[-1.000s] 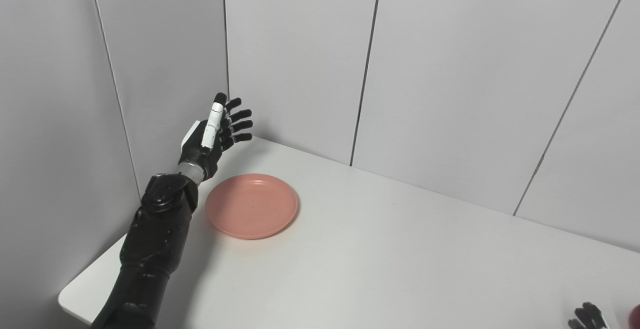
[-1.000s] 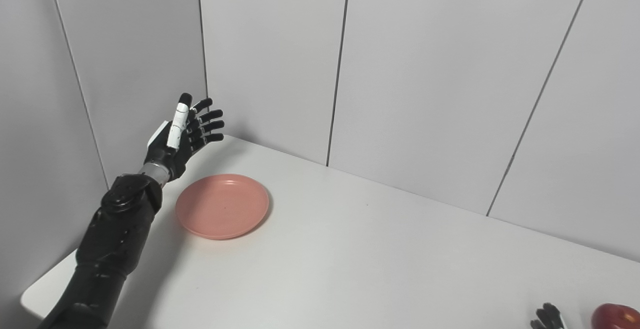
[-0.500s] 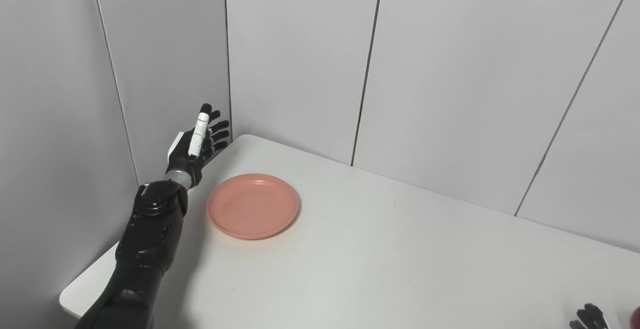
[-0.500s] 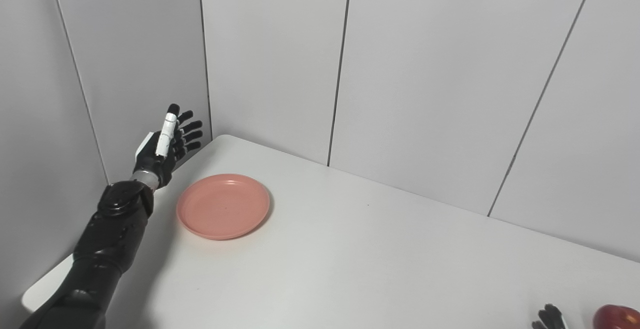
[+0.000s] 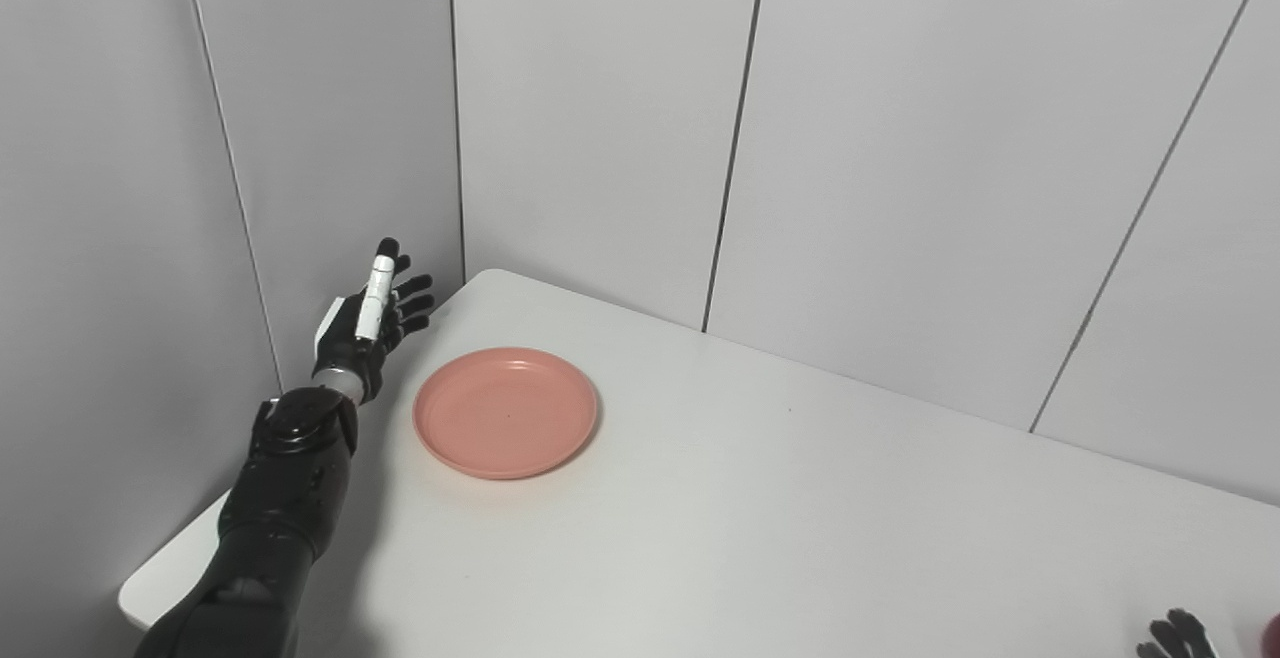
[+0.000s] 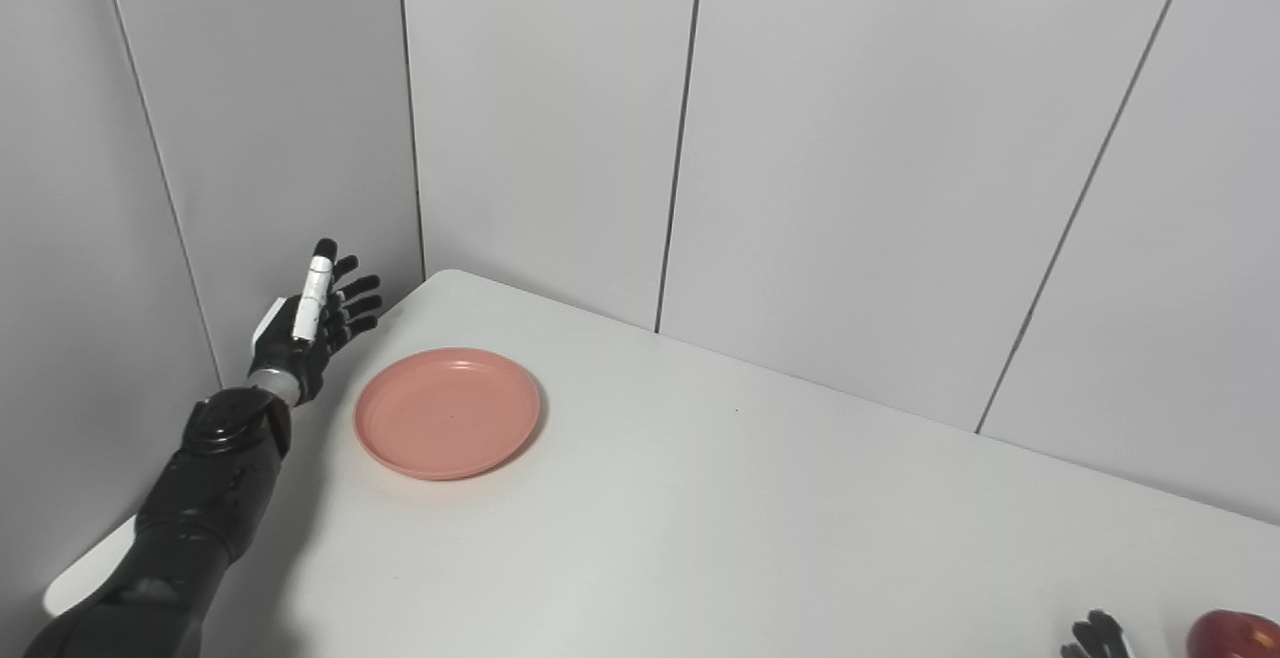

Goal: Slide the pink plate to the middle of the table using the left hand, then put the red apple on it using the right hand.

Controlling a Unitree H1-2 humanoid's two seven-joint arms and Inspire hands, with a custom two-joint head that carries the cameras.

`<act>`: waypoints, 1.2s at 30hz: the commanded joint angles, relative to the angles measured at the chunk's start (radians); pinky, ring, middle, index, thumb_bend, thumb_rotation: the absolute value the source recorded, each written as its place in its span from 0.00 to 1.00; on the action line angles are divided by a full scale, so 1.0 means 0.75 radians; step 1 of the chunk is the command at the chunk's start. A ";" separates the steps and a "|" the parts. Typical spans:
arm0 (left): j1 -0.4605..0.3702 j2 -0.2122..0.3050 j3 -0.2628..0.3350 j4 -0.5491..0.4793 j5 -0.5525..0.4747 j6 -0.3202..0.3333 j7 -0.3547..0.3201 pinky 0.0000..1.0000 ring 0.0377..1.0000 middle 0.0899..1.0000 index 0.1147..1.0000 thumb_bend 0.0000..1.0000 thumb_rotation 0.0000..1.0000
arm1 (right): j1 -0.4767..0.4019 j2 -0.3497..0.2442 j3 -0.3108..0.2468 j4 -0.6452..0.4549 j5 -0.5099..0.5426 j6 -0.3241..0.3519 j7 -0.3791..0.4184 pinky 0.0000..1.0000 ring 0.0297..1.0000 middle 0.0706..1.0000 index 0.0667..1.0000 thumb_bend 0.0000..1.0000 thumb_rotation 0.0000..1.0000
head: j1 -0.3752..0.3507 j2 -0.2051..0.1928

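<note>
A pink plate lies flat on the white table, towards its far left corner. My left hand is raised to the left of the plate, at the table's left edge, open with fingers spread and holding nothing; it does not touch the plate. The red apple sits at the bottom right, cut off by the picture's edge. Just left of the apple only the fingertips of my right hand show; the rest lies below the picture.
Grey wall panels close the table in at the back and on the left, meeting in a corner just behind my left hand. The table's rounded front left corner is near my left forearm.
My left hand has moved down and to the left, away from above the plate's far side towards the table's left edge. The plate and the apple have not moved.
</note>
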 commanded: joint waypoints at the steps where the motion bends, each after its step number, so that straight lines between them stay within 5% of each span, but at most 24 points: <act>1: -0.065 0.045 0.004 0.013 -0.009 -0.088 -0.027 0.84 0.82 0.83 0.90 0.85 0.97 | 0.037 0.008 0.014 0.006 0.014 0.043 0.013 1.00 0.97 0.97 0.97 0.93 1.00 | 0.002 0.003; 14: -0.085 0.049 -0.027 0.298 -0.024 -0.286 -0.124 0.87 0.87 0.86 0.90 0.86 0.97 | 0.046 0.002 0.019 -0.017 0.009 0.062 0.006 1.00 0.96 0.96 0.96 0.92 1.00 | -0.007 0.012; 19: -0.064 0.022 -0.041 0.266 -0.020 -0.265 -0.080 0.85 0.85 0.84 0.89 0.86 0.97 | 0.052 0.003 0.024 -0.043 0.006 0.080 0.001 1.00 0.97 0.97 0.97 0.89 1.00 | -0.009 0.014; 28: -0.047 -0.006 -0.047 0.258 -0.049 -0.260 -0.141 0.87 0.85 0.84 0.90 0.79 0.98 | 0.052 0.006 0.029 -0.057 0.003 0.087 -0.017 1.00 0.96 0.96 0.97 0.87 1.00 | -0.014 0.018; 36: 0.025 -0.047 -0.058 0.088 -0.070 -0.191 -0.151 0.86 0.85 0.84 0.92 0.82 0.95 | 0.056 0.005 0.037 -0.080 0.005 0.098 -0.019 1.00 0.96 0.96 0.97 0.84 1.00 | -0.019 0.021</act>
